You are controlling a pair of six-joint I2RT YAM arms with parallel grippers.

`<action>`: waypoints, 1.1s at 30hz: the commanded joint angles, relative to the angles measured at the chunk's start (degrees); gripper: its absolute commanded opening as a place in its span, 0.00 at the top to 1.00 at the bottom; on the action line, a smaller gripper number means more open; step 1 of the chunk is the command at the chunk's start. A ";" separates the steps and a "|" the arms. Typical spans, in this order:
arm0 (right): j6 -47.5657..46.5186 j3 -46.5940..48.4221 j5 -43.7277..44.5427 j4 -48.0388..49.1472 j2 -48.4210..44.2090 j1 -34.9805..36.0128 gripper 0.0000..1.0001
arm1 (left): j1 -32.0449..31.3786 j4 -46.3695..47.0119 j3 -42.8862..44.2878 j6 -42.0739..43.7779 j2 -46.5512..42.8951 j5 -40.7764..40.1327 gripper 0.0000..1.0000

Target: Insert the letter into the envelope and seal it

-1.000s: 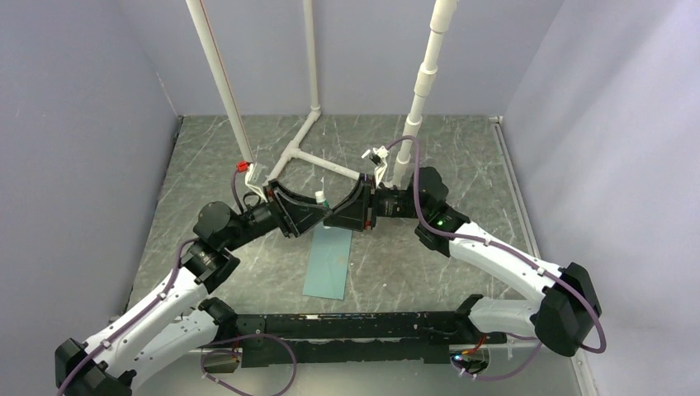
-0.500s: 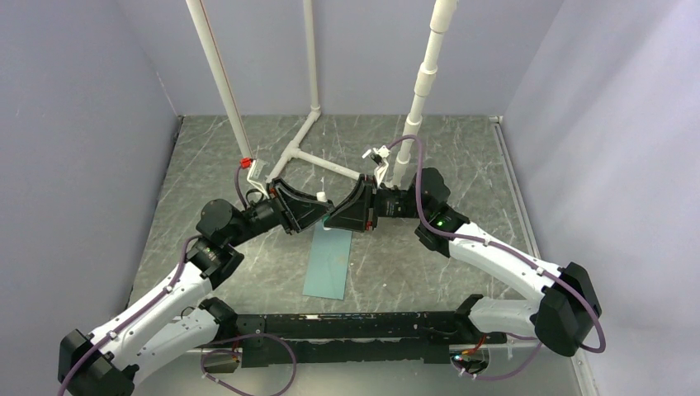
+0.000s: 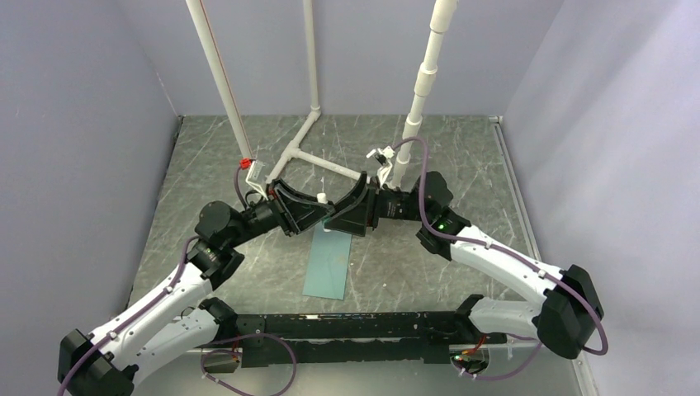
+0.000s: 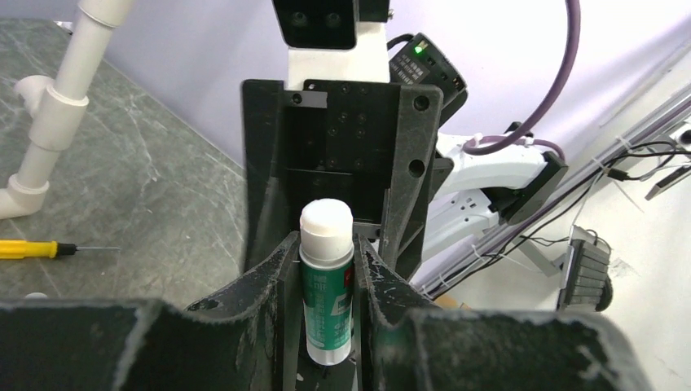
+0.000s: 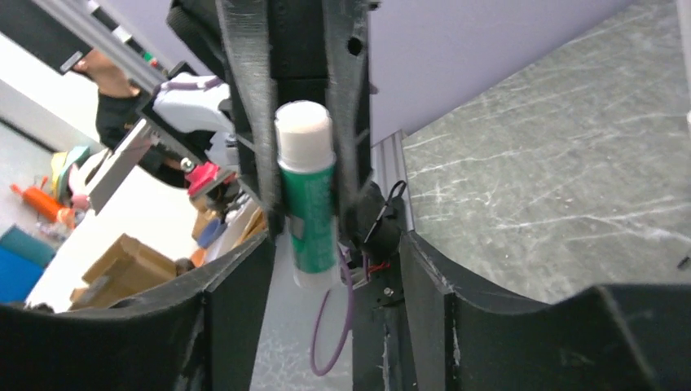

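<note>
- A grey, marble-patterned counter [image 3: 462,165] filled the overhead view, walled in pale lilac, with a white pipe frame [image 3: 307,140] standing at its far end.
- The left arm [image 3: 165,297] reached in from the near left and met the other arm over the middle of the counter. The left fingers [image 4: 261,285] were drawn in narrow, clamped on the barrel of a glue stick.
- The right arm [image 3: 503,264] reached in from the near right. The right fingers [image 5: 236,301] stood wide, one on each side of the stick's near end, with a clear gap either way and holding nothing.
- The envelope [image 3: 330,266], a pale teal-blue rectangle, lay flat on the counter, its long side running away from the robot. Its far end sat under the two meeting wrists, so the flap could not be seen.
- The envelope looked thin, light and limp, and likely to skate on the smooth counter. It would be best pinned flat with one set of fingers while the flap was pressed along its fold.
- The letter showed in no view; whether it was inside the envelope could not be told.
- The glue stick [image 4: 326,301], green-labelled with a white end, looked light, rigid and smooth. A grip across mid-barrel seemed soundest, since a round barrel can twist.
</note>
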 commanded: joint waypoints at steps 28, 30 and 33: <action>7.47 -0.47 10.81 14.07 0.88 6.32 0.87 | -0.36 5.93 -0.40 -4.94 -3.15 -7.46 0.97; 5.46 1.05 11.38 9.45 1.07 6.48 1.00 | -0.31 4.84 -0.03 -4.29 -3.28 -7.84 0.98; -3.11 3.85 15.10 -1.62 0.55 7.34 1.00 | -0.36 1.32 1.43 -3.04 -3.57 -8.86 0.98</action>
